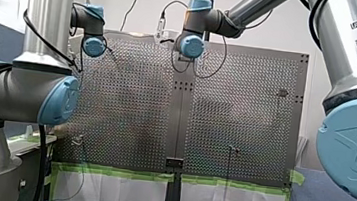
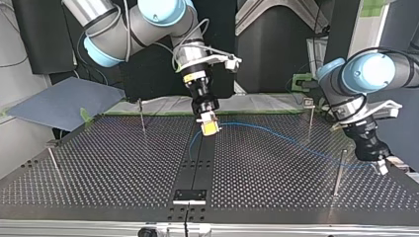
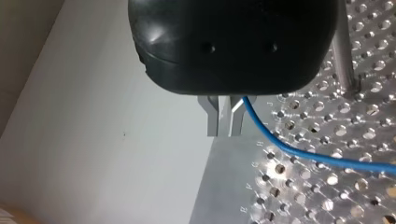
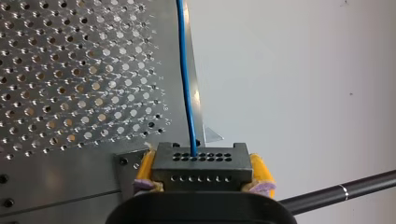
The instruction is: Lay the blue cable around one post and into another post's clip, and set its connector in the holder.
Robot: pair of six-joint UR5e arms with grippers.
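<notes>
1. The blue cable (image 2: pixel 269 131) hangs in a long, soft line low over the table (image 2: pixel 123 163). It runs from the middle of the table to the top view's right side.
2. One end of it goes into the connector (image 4: pixel 201 165), a little black block with rows of holes. The connector is up in the air, not in any holder.
3. The cable passes close by the foot of a thin post (image 2: pixel 310 121), and a second post (image 2: pixel 339 173) stands nearer its other end. I do not see it bent around either post, and I do not see it in a clip.
4. A small black and white block (image 2: pixel 189 195) sits at the near end of the dark middle strip. I think that is the holder. Nothing is in it.
5. So I think all three jobs are left: the post, the clip and the holder.
6. My right gripper (image 4: pixel 201 171) pinches the connector between its yellow pads. The arm reaches down to the middle of the table, and the gripper points at the dark strip.
7. My left gripper (image 3: pixel 225 119) has its metal fingers pressed close together. The cable comes out right at them, so it looks pinched there. This arm is bent low at the top view's right edge of the table.
</notes>
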